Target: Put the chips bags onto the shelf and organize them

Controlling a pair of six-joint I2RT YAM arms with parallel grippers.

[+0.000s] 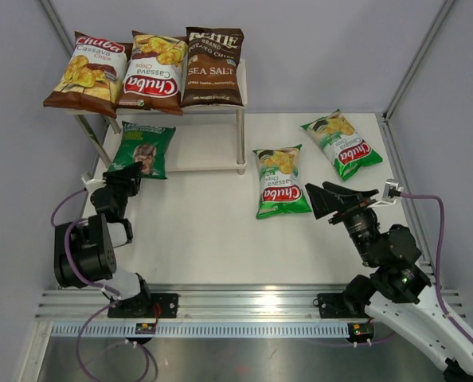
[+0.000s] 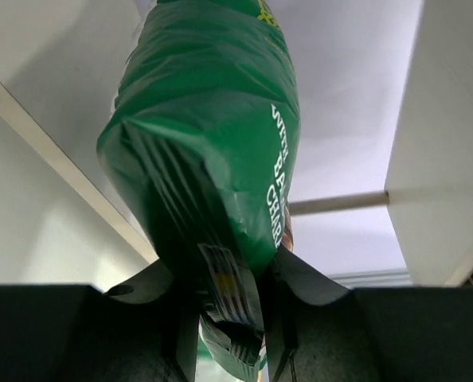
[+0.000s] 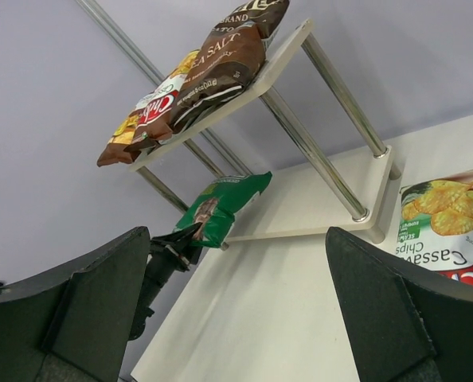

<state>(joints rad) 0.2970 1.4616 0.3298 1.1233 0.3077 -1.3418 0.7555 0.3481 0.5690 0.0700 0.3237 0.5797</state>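
The shelf (image 1: 242, 94) stands at the back left. Its top board holds two brown Chuba bags (image 1: 85, 73) (image 1: 151, 73) and the Kettle Sea Salt bag (image 1: 213, 68). My left gripper (image 1: 125, 180) is shut on the bottom edge of the dark green bag with a face (image 1: 143, 149), held at the lower board's left end. In the left wrist view the bag (image 2: 213, 159) rises from my gripper (image 2: 228, 318). Two green Chuba bags (image 1: 280, 181) (image 1: 342, 143) lie flat on the table. My right gripper (image 1: 340, 199) is open and empty, just right of the nearer one.
The lower shelf board (image 1: 205, 143) is bare to the right of the held bag. In the right wrist view the shelf's metal legs (image 3: 320, 159) and a green Chuba bag (image 3: 447, 223) show. Grey walls enclose the white table (image 1: 205, 239).
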